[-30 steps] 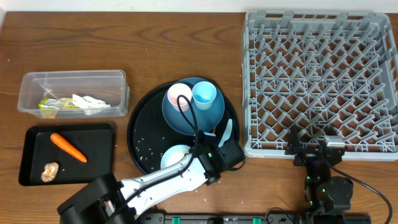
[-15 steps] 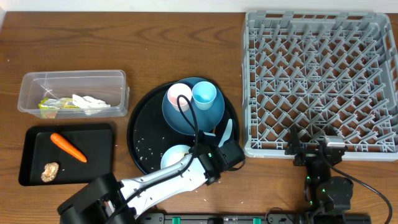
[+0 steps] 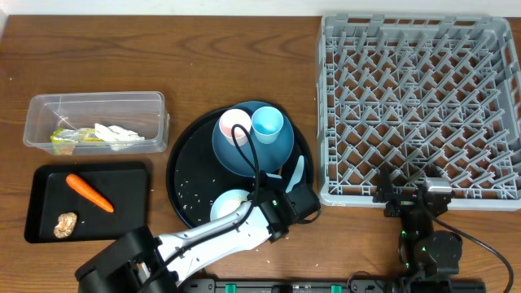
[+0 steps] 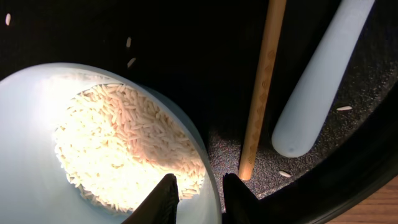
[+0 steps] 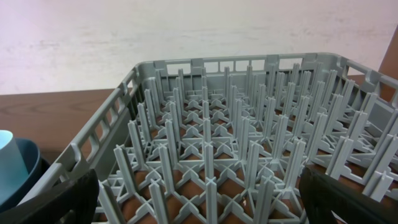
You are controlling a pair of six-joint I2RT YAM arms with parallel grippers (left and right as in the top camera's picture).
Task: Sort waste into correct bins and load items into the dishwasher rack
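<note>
We find the carrot (image 3: 89, 192) on the black tray (image 3: 41, 220), and the wrapper (image 3: 65, 137) and tissue (image 3: 114, 133) in the tub (image 3: 37, 114). The rack (image 3: 321, 114) is empty. On the round tray (image 3: 175, 163), the left gripper (image 4: 199, 180), set narrow, straddles the rim of the rice-filled bowl (image 4: 25, 155); we cannot tell whether it has a hold. The right gripper (image 5: 205, 199) is wide and empty.

Left tool (image 4: 199, 185) angled down, jaws narrowly apart; right tool (image 5: 200, 194) level, jaws wide apart.

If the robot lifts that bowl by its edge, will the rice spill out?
Probably, if it tilts: the rice is loose grains heaped in the pale blue bowl. The left gripper straddles only one rim spot, so the bowl may tip. Its wall looks smooth, maybe slippery.
</note>
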